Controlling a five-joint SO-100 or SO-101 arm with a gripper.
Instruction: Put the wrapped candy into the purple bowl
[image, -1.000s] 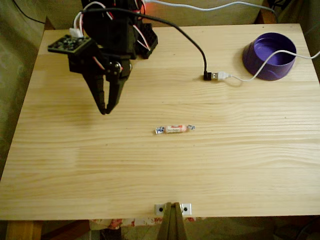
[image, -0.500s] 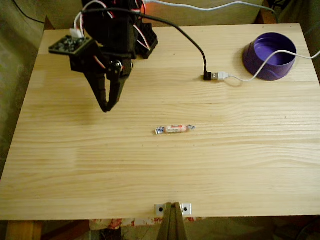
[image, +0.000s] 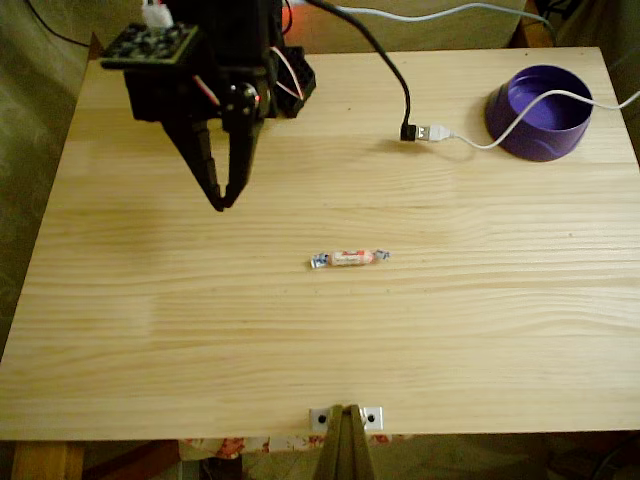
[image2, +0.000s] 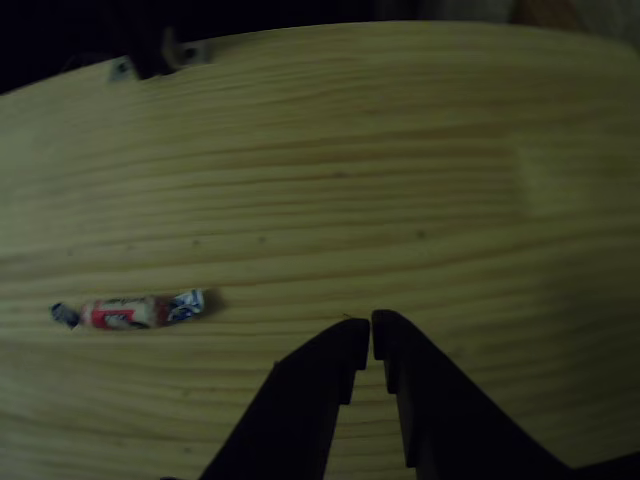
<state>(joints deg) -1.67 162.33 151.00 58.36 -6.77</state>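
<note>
In the fixed view, the black arm's jaws (image: 222, 204) are hanging tips-down over the pale wooden worktop (image: 420, 330), pressed together with nothing between them. The wrapped candy (image: 348, 258) is lying flat on the bare wood, down and to the right of the jaws and well apart from them. Far to the upper right of the jaws, the purple bowl (image: 520, 125) is sitting near the worktop's far right corner. A white cable (image: 510, 130) is draping across the bowl's rim and meeting the black cable's USB plug (image: 418, 132) on the wood, between the arm and the bowl.

In the other view, the jaws (image2: 371, 337) are reaching in from the bottom edge, tips nearly touching. The candy (image2: 128, 311) is lying to their left, clear of them, on open wood.
</note>
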